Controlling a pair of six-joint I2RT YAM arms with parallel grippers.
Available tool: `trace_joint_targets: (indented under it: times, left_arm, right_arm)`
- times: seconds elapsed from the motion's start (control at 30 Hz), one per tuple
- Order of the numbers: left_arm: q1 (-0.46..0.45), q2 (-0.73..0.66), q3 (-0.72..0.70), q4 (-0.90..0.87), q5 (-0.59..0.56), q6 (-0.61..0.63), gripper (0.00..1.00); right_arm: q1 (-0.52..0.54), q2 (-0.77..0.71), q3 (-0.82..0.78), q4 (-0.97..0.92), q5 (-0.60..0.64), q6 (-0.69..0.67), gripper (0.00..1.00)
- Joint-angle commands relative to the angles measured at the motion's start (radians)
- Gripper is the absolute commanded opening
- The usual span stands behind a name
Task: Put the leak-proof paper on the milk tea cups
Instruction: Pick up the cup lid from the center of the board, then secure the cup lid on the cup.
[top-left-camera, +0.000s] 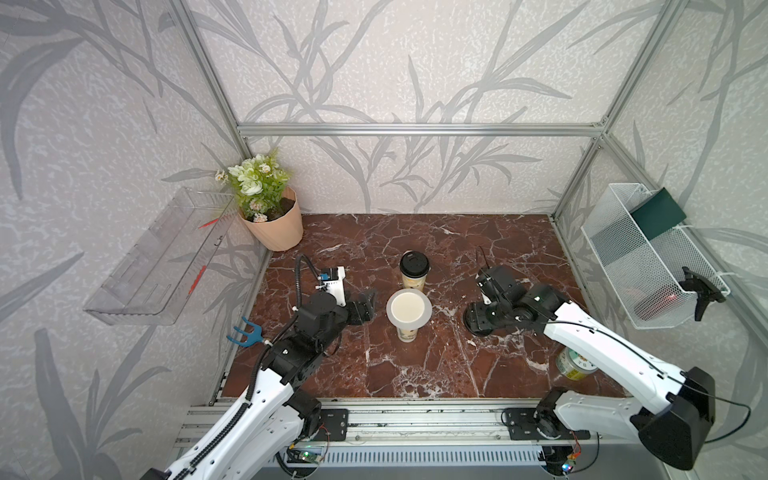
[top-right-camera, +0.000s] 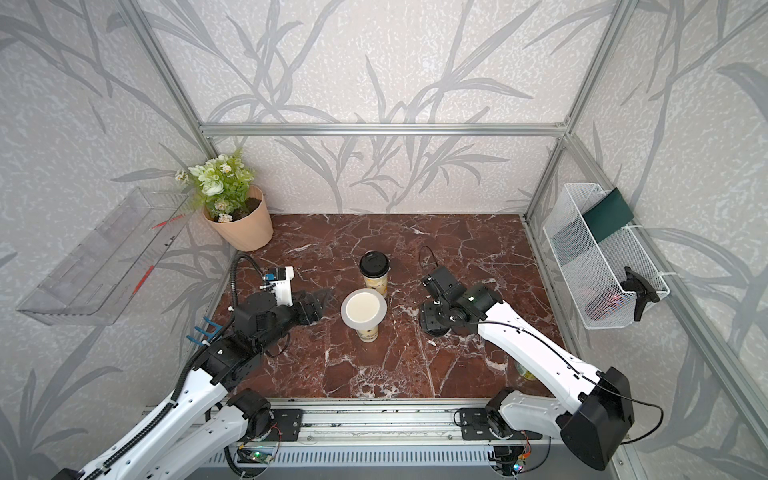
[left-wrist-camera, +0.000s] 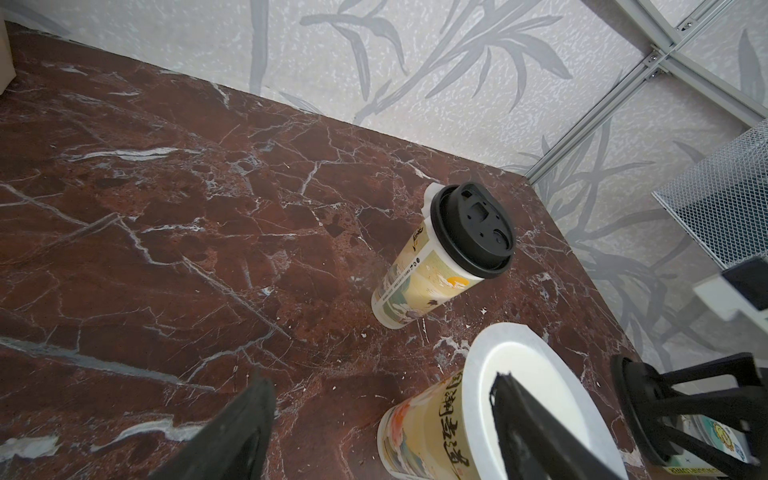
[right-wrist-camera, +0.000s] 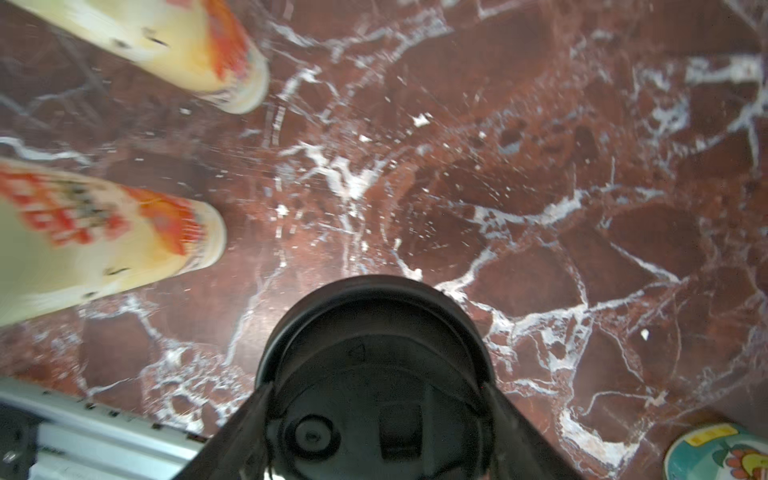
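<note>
Two milk tea cups stand near the middle of the marble bench (top-left-camera: 457, 249), just beside each other. The far cup (top-left-camera: 413, 283) already wears a black lid (top-left-camera: 414, 264). In the left wrist view a sliver of leak-proof paper (left-wrist-camera: 430, 194) pokes out under that lid, so this one looks finished.

The near cup (top-left-camera: 405, 333), toward the front edge, has its paper disc (top-left-camera: 409, 309) lying flat across the mouth and overhanging all round. So both papers appear to be on, and the task as worded looks essentially done. The near cup has no lid yet, and capping it seems to be the step in hand.

Over to the right gripper (right-wrist-camera: 376, 386). It's down on a loose black lid (right-wrist-camera: 374, 328), on the bench between the near cup and the right edge. Its jaws are set against the rim on both sides, and it looks like a pinch.

The left gripper (left-wrist-camera: 380, 380) hangs just left of the near cup, jaws wide, nothing in them.

What's hard to see:
- Most of the far cup's paper is hidden beneath its lid.
- Both cups are blurred in the right wrist view.
- I can't tell whether the loose lid has left the bench.
- A printed tin can (top-left-camera: 575, 365) near the front right corner is half covered by the right arm.
</note>
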Motion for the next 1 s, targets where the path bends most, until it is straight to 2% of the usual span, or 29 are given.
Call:
trace_joint_targets:
  times: [0.0,0.2,0.4,0.63,0.83,0.97]
  left_arm:
    - [0.005,-0.016,-0.013,0.016,-0.006,-0.017,0.83]
    - [0.004,-0.013,-0.014,0.031,0.019,-0.028,0.83]
    - [0.004,-0.010,-0.016,0.044,0.039,-0.038,0.83]
    - [0.007,-0.010,-0.029,0.056,0.037,-0.044,0.83]
    - [0.008,-0.016,-0.040,0.056,0.034,-0.045,0.83]
    - [0.008,-0.024,-0.045,0.047,0.021,-0.039,0.83]
  right_arm:
    - [0.076,0.006,0.132,-0.132,0.042,-0.039,0.63]
    - [0.185,0.089,0.361,-0.193,0.077,-0.085,0.62]
    - [0.262,0.320,0.602,-0.250,0.050,-0.154,0.62]
    - [0.279,0.575,0.837,-0.336,-0.006,-0.225,0.62]
    - [0.286,0.711,0.962,-0.418,-0.005,-0.247,0.61]
    - [0.286,0.761,0.992,-0.422,-0.007,-0.258,0.62]
